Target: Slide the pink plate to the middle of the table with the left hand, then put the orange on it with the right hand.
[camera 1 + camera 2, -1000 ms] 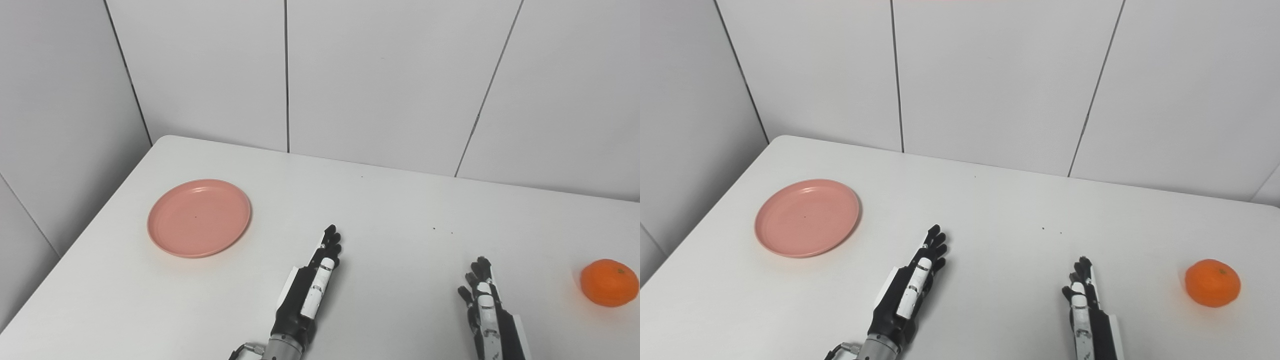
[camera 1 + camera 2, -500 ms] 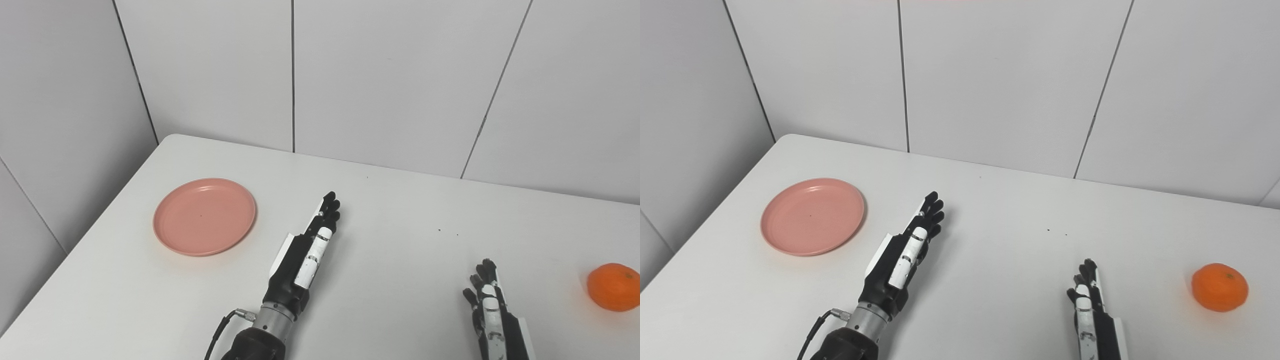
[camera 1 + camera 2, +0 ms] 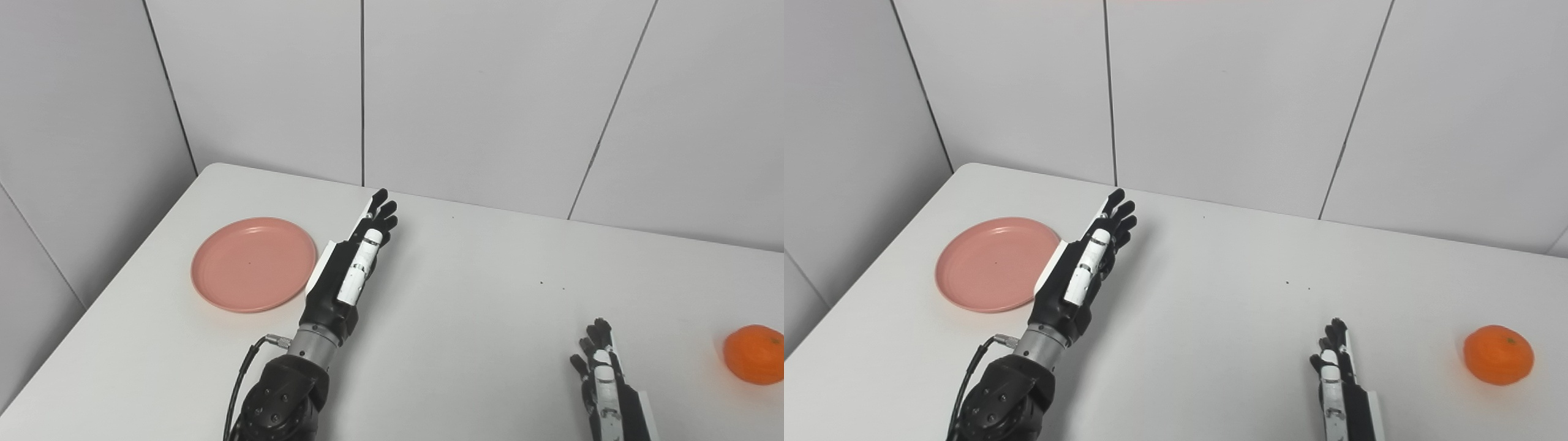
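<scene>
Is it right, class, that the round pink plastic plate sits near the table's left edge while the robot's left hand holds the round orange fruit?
Not quite. The left hand holds nothing; its fingers stretch open beside the round pink plastic plate. The round orange fruit lies untouched at the table's far right, as the right eye view shows.

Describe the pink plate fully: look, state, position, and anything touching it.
The pink plate is round, shallow and salmon pink, with a low raised rim and a smooth, matte, plastic-looking surface. It is empty and lies flat and upright on the white table, on the table's left side. The left hand is stretched out just beside its right edge, fingers extended; whether it touches the rim cannot be told.
</scene>
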